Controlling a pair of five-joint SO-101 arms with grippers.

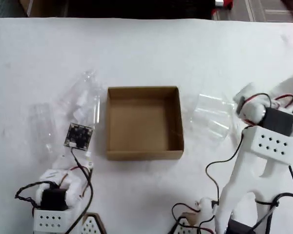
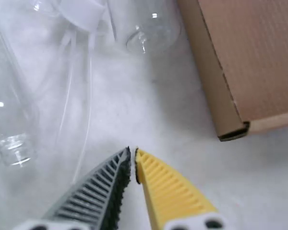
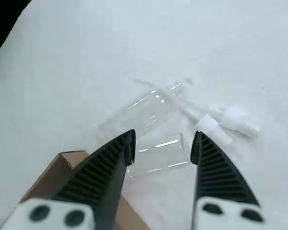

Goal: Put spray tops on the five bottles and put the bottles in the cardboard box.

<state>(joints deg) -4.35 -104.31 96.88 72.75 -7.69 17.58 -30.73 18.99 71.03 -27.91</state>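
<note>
Two clear bottles [image 1: 212, 117] lie on the table [image 1: 146, 53] right of the cardboard box [image 1: 144, 155]; further bottles [image 1: 83, 97] lie left of it. Left gripper [image 2: 133, 158]: jaws closed together, holding nothing, near the box corner. Right gripper [image 3: 163, 139]: jaws spread, above the right-hand bottles.

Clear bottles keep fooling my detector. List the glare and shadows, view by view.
High view: a clear bottle nearly vanishes against the table; the cardboard box is lightly shaded inside. Left wrist view: point glints on a bottle neck. Right wrist view: streak highlights along a bottle.
</note>
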